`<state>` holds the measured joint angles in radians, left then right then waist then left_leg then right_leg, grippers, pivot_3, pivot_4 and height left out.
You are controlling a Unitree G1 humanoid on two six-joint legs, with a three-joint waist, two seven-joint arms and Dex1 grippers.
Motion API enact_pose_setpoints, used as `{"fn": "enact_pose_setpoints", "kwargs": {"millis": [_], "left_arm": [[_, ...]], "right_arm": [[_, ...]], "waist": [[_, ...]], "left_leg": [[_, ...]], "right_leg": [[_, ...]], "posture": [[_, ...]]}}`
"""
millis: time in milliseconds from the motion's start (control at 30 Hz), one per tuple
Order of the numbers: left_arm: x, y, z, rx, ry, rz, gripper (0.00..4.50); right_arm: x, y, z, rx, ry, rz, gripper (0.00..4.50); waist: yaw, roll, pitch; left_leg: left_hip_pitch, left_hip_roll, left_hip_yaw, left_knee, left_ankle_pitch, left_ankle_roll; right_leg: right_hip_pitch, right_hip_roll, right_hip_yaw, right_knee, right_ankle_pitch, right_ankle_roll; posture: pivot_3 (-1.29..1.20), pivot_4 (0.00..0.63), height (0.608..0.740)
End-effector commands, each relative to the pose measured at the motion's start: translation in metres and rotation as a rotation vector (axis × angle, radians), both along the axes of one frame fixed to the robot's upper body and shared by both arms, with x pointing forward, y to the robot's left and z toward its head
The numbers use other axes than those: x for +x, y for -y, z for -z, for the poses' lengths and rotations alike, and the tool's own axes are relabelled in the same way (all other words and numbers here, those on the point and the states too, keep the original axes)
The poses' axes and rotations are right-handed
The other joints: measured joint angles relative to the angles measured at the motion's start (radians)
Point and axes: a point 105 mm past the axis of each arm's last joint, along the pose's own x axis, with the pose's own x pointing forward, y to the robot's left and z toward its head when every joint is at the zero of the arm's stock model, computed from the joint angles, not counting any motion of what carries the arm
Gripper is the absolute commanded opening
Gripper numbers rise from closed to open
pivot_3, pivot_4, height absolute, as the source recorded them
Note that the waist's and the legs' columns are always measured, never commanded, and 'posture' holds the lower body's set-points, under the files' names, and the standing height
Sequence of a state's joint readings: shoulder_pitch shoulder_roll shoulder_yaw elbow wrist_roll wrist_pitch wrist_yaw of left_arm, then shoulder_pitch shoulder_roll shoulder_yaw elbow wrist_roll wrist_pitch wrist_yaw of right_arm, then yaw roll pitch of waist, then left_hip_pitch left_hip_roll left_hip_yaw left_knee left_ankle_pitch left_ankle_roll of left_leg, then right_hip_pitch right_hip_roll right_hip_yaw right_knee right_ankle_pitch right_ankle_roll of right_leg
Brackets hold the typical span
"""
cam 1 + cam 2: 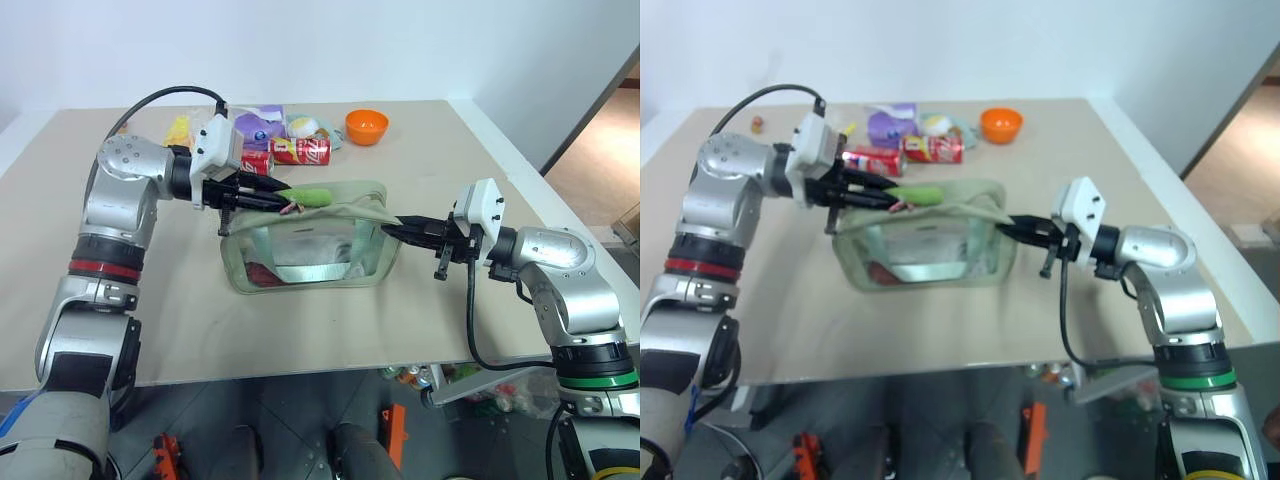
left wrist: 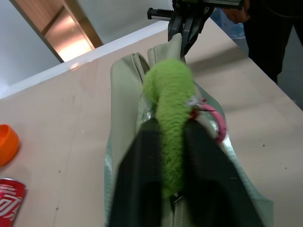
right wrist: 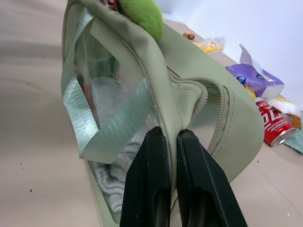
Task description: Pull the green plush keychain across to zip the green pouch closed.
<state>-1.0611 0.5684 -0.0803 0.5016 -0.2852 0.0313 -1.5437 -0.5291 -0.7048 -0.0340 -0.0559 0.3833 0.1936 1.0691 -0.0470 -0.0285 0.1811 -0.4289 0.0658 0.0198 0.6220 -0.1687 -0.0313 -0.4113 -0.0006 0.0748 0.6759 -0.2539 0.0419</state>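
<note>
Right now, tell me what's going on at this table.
A two-armed robot is zipping up the green pouch on the table. Its left gripper has the green plush keychain between its fingers at the pouch's top left end. The right gripper is shut on the fabric at the opposite end, holding the pouch steady. Soda cans and an orange bowl sit behind.

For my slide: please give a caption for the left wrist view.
Left fingers flank the green plush keychain above the green pouch.
</note>
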Motion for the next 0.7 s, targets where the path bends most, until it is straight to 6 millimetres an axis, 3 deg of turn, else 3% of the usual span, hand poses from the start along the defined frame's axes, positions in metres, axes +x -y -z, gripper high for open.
{"fn": "enact_pose_setpoints", "kwargs": {"millis": [33, 100, 367, 533, 700], "left_arm": [[-0.009, -0.003, -0.019, -0.001, 0.05, 0.033, 2.29], [-0.014, -0.008, -0.023, 0.003, 0.058, 0.031, 2.9], [-0.017, -0.036, -0.042, -0.035, 0.069, -0.098, 2.9], [-0.032, -0.053, -0.025, -0.075, -0.022, -0.184, 2.9], [-0.045, -0.063, -0.007, -0.252, -0.124, -0.332, 2.9]], "right_arm": [[-0.004, -0.004, -0.009, -0.008, 0.047, -0.019, 0.0], [-0.004, -0.005, -0.008, -0.007, 0.046, -0.024, 0.0], [0.001, -0.011, -0.008, -0.008, 0.044, -0.055, 0.0], [0.005, -0.012, -0.01, -0.008, 0.047, -0.068, 0.0], [0.005, -0.014, -0.009, -0.01, 0.046, -0.082, 0.0]], "waist": [[0.0, 0.0, 0.0], [0.0, 0.0, 0.0], [-0.004, 0.0, 0.0], [-0.009, 0.0, 0.0], [-0.01, 0.0, 0.0]], "left_leg": [[0.0, 0.0, 0.0, 0.0, 0.0, 0.0], [0.0, 0.0, 0.0, 0.0, 0.0, 0.0], [0.001, 0.0, 0.0, 0.0, 0.0, 0.0], [0.004, 0.0, 0.0, -0.001, 0.0, 0.0], [0.004, 0.001, 0.0, -0.002, 0.0, 0.0]], "right_leg": [[0.0, 0.0, 0.0, 0.0, 0.0, 0.0], [0.0, 0.0, 0.0, 0.0, 0.0, 0.0], [0.0, 0.0, 0.0, 0.003, -0.001, -0.001], [0.001, 0.001, 0.001, 0.005, -0.003, -0.003], [0.001, 0.001, 0.0, 0.006, -0.003, -0.003]], "posture": [[0.0, 0.15, 0.74], [0.0, 0.15, 0.74], [0.0, 0.15, 0.74], [0.0, 0.15, 0.74], [0.0, 0.15, 0.74]]}}
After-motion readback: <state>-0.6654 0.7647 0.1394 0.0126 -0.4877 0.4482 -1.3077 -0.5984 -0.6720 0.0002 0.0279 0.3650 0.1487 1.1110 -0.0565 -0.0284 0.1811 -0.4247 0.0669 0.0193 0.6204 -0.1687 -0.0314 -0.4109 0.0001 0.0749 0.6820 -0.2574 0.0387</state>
